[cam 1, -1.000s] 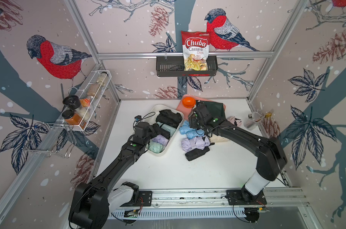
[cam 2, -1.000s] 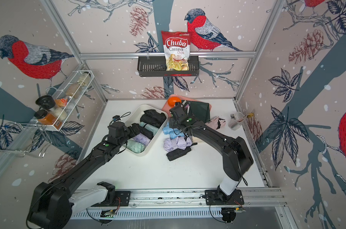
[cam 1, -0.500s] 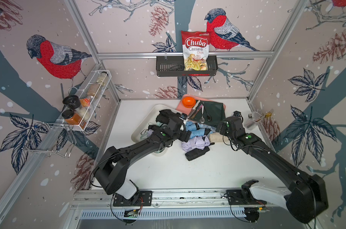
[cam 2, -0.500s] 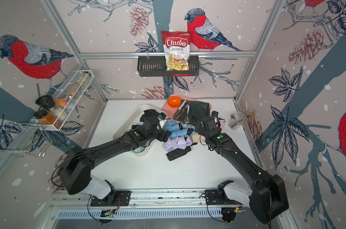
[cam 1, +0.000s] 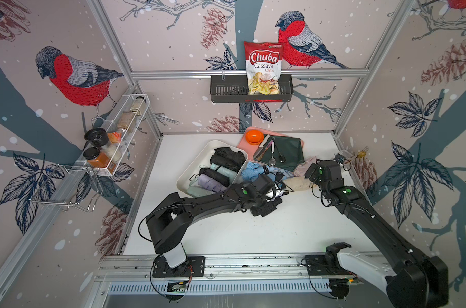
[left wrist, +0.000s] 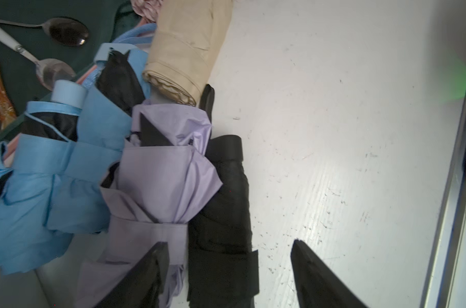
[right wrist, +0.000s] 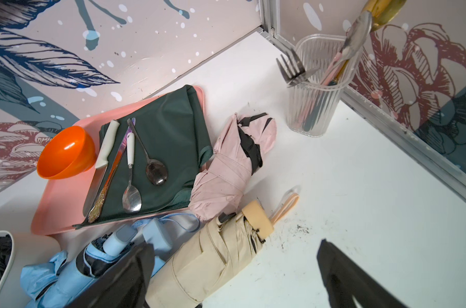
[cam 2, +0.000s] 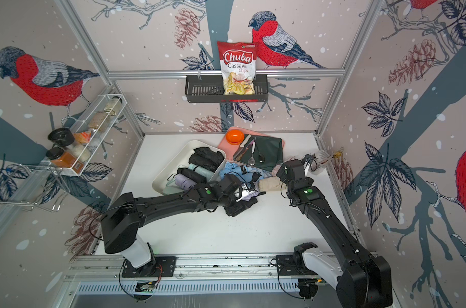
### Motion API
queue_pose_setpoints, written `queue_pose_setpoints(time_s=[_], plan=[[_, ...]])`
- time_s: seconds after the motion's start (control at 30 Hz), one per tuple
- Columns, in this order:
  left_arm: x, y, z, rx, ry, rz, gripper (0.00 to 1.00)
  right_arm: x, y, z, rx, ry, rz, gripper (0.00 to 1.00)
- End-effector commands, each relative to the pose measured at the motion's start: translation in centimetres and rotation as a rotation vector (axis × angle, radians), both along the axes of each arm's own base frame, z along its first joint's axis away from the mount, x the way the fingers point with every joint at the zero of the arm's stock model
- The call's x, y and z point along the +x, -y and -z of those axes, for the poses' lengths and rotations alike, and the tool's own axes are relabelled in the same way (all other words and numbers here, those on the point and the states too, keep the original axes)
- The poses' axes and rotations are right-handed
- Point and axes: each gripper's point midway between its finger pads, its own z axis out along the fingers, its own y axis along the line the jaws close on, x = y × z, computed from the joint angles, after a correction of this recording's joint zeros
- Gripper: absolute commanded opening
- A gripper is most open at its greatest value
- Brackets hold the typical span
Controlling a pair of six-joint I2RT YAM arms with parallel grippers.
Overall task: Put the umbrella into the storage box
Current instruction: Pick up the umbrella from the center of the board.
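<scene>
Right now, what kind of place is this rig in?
Probably a staged robot test cell, not a real home: an aluminium frame holding bird-print wall panels, a mounting rail along the front edge, and household props like a spice rack and chips bag.

Frame edges clip both fingers (left wrist: pixel 146 277) of the left gripper (left wrist: pixel 229 244) in the left wrist view. They also cut off the near ends of the black umbrella (left wrist: pixel 221 213) and the lilac umbrella (left wrist: pixel 162 170), and one side of the light-blue umbrella (left wrist: pixel 39 186). In the right wrist view the right gripper (right wrist: pixel 237 244) and the beige umbrella (right wrist: pixel 205 261) are cut the same way, and the storage box (right wrist: pixel 31 248) shows only a corner. In both top views the arms' wrists hide most of both grippers, and the cutlery (cam 1: pixel 361 154) in the clear cup (cam 1: pixel 342 157) is too small to tell apart.
</scene>
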Motion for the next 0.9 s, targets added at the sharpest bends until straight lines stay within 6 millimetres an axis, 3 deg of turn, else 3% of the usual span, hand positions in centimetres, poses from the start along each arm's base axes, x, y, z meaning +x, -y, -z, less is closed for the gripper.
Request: queue_pose_setpoints(time_s=[0.0,0.37,0.5,0.87], plan=[[-0.4,-0.3,1.1,0.069,0.034,0.019,0.74,-0.1,0.5,0.2,0.011,0.002,0.033,1.00],[-0.1,-0.5,3.9,0.161,0.036,0.015,0.73,0.1,0.6,0.7,0.040,0.008,0.032,1.00],[-0.4,-0.4,4.3,0.162,0.028,0.022,0.69,0.1,0.6,1.0,0.044,0.002,0.032,1.00],[0.9,-1.1,6.8,0.249,0.060,-0.023,0.65,0.3,0.3,1.7,0.061,-0.014,0.017,1.00]])
